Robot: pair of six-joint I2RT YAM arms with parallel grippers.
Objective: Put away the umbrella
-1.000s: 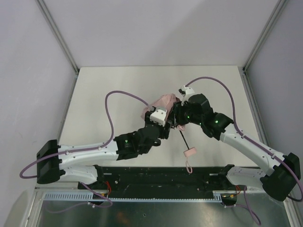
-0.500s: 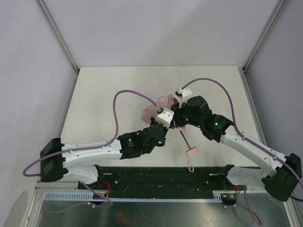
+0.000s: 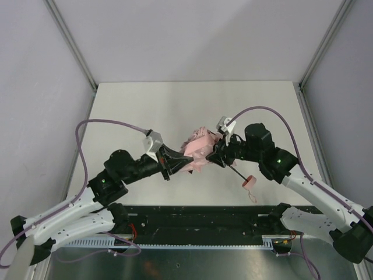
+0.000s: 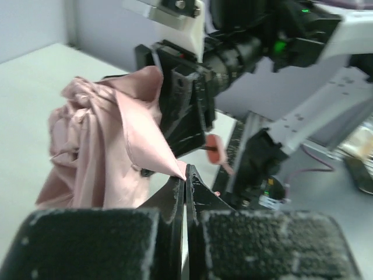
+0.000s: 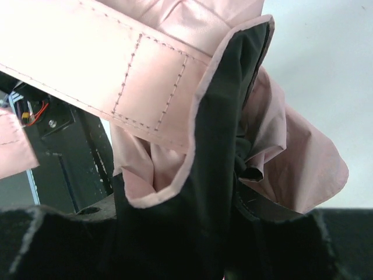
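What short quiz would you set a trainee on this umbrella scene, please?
1. True or false: the left gripper stands open, clear of the umbrella.
2. Where is the umbrella's handle? A: sticking out free, to the near right of the fabric. B: against the far wall. C: between the left gripper's fingers.
3. What colour is the fabric's lining?
Key: 1 false, it is shut on a corner of the fabric. 2 A. 3 dark, near black.
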